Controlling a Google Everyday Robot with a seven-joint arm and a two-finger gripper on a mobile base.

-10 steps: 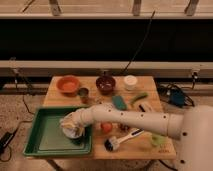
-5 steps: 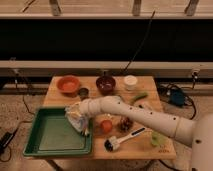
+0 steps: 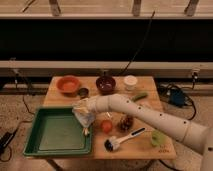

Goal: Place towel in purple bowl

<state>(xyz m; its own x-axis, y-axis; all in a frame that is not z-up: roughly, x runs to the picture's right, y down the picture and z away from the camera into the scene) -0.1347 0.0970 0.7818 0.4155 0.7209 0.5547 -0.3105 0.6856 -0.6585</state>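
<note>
The hand (image 3: 81,106) is clamped on the towel (image 3: 85,119), which hangs just below it. Both are over the surface's (image 3: 152,85) left edge.

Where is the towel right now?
In the camera view, the towel is bunched in the gripper at the right edge of the green tray, nearer the camera than the purple bowl.

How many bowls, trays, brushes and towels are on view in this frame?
Bowls: 2, the orange bowl and the purple bowl
Trays: 1, the green tray
Brushes: 1, the brush
Towels: 1, the towel, held by the gripper over the tray's right edge
Total: 5
</note>
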